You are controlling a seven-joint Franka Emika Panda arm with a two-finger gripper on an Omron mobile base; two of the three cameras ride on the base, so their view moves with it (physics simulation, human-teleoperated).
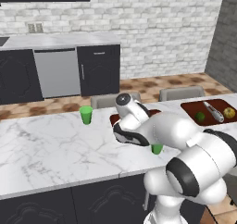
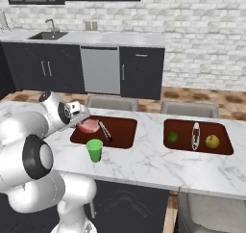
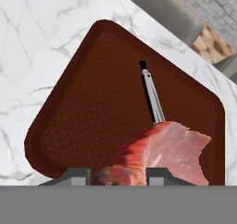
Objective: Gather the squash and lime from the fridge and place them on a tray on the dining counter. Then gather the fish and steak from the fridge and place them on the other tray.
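steak [image 3: 162, 149] hides utensil [image 3: 152, 96] end

The tool [image 3: 118, 174] is closed on the steak [image 3: 166, 149], a pink-red slab of raw meat with a paler edge that sits between the two dark fingertips [image 3: 76, 176] and spreads up and to the right. It hangs over a dark brown tray [image 3: 92, 107] with a cross-hatched floor and rounded corners. A slim silvery utensil [image 3: 152, 98] with a dark tip lies on the tray, its near end hidden behind the meat. The tray rests on the white marble worktop [image 3: 32, 56] with grey veins.
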